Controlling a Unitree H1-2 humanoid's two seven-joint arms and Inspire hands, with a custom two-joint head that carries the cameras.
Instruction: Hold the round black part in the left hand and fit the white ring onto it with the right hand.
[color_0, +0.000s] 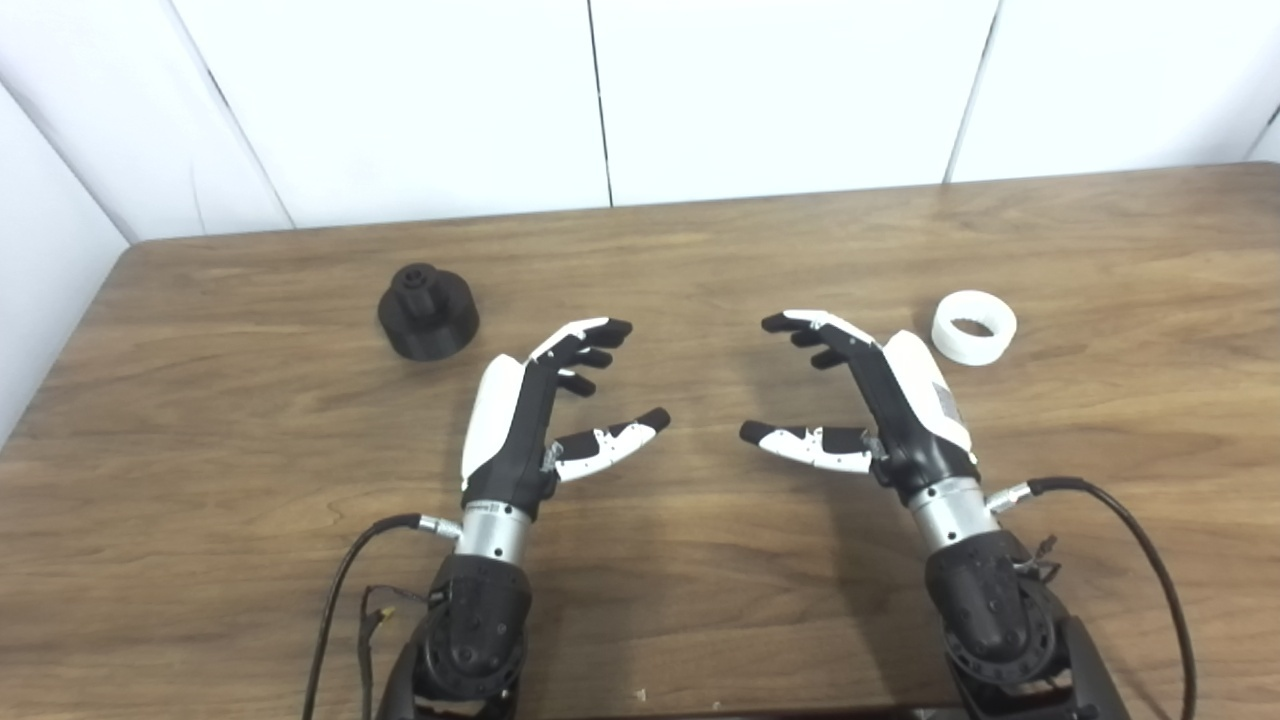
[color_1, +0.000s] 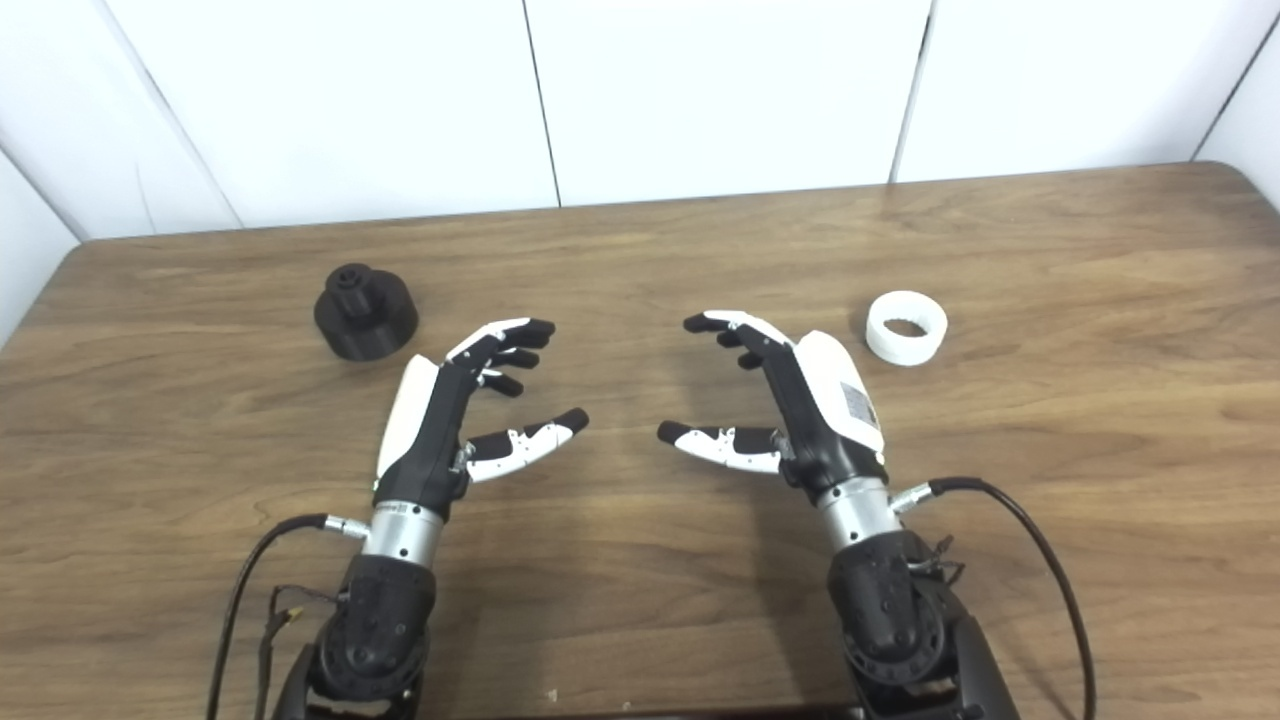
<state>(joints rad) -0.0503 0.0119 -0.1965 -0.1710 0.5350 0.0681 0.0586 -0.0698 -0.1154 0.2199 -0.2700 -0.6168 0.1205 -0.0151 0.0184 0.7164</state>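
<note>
The round black part (color_0: 427, 311) stands on the wooden table (color_0: 700, 260) at the left, a smaller hub on top of its wide base. The white ring (color_0: 974, 326) lies flat on the table at the right. My left hand (color_0: 545, 405) hovers open over the table, to the right of and nearer than the black part, holding nothing. My right hand (color_0: 865, 395) is open too, palm facing left, just left of and nearer than the ring. The two hands face each other with a gap between them.
White wall panels (color_0: 600, 100) rise behind the table's far edge. The table's left edge (color_0: 70, 340) runs well to the left of the black part. Black cables (color_0: 1130, 530) trail from both wrists near the front edge.
</note>
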